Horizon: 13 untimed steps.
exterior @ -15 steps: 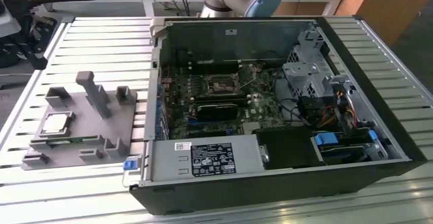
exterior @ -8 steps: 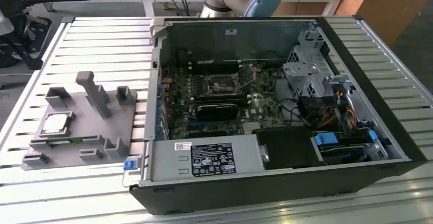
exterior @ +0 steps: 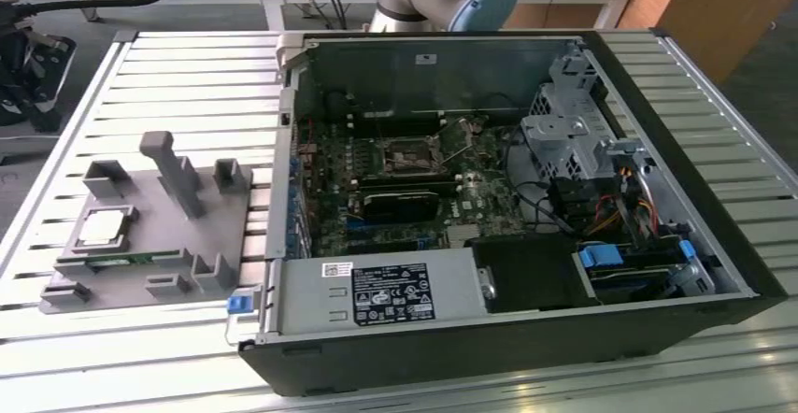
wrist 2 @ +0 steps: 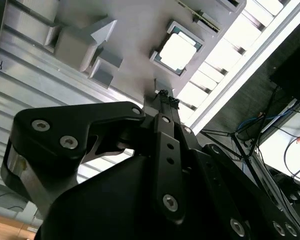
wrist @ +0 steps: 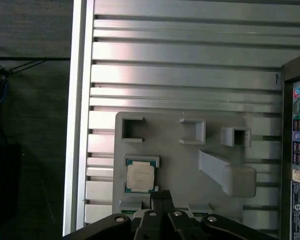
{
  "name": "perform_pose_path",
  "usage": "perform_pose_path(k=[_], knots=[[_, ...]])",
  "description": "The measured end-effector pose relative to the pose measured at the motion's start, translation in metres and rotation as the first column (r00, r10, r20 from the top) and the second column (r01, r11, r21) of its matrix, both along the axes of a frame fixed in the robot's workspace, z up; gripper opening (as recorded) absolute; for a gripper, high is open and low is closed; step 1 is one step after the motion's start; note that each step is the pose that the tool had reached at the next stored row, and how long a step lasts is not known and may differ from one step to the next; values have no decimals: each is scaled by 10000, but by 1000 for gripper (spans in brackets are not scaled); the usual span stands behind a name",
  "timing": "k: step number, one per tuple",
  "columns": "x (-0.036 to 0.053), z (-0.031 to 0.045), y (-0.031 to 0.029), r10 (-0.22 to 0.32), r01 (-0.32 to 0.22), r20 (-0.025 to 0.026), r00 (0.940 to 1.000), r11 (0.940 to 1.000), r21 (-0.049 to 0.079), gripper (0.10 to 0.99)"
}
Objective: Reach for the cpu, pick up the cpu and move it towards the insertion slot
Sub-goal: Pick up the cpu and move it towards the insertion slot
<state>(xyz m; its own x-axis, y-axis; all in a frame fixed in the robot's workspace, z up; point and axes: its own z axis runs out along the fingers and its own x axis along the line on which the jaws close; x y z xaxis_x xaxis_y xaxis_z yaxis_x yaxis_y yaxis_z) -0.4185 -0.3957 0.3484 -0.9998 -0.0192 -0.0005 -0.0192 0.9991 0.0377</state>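
Cpu flat in a square recess of the grey tray, by the tray's edge toward the exterior view's left. Tray on slatted metal table; open computer case alongside, insertion slot inside. Dark floor beyond table edge. Gripper aimed down at tray, clear of cpu, fingers pressed together, empty.

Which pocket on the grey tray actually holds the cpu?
The square pocket on the exterior view's left of the grey tray, beside the green memory stick: the cpu lies flat in it. Other pockets show bare grey.
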Motion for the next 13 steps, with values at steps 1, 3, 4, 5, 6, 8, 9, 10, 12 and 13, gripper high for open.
perform_pose_path(k=[1, 3, 4, 5, 6, 8, 9, 10, 12, 13], knots=[[-1, -5, -4, 0, 0, 1, 10000, 10000, 0, 106], [-1, -19, -11, 0, 0, 0, 10000, 10000, 0, 106], [-1, -25, -13, 0, 0, 1, 10000, 10000, 1, 106], [-1, -32, -16, 0, 0, 2, 10000, 10000, 0, 106], [-1, -38, -18, 0, 0, 1, 10000, 10000, 0, 106], [-2, -56, -26, 1, -1, 0, 10000, 10000, 0, 106], [-4, -68, -32, 1, -1, 0, 10000, 10000, -1, 106], [-5, -80, -34, 0, 0, 1, 10000, 10000, 0, 106], [-6, -103, -40, -1, 1, 0, 10000, 10000, 0, 106], [-6, -116, -42, 0, 0, 1, 10000, 10000, 0, 106]])
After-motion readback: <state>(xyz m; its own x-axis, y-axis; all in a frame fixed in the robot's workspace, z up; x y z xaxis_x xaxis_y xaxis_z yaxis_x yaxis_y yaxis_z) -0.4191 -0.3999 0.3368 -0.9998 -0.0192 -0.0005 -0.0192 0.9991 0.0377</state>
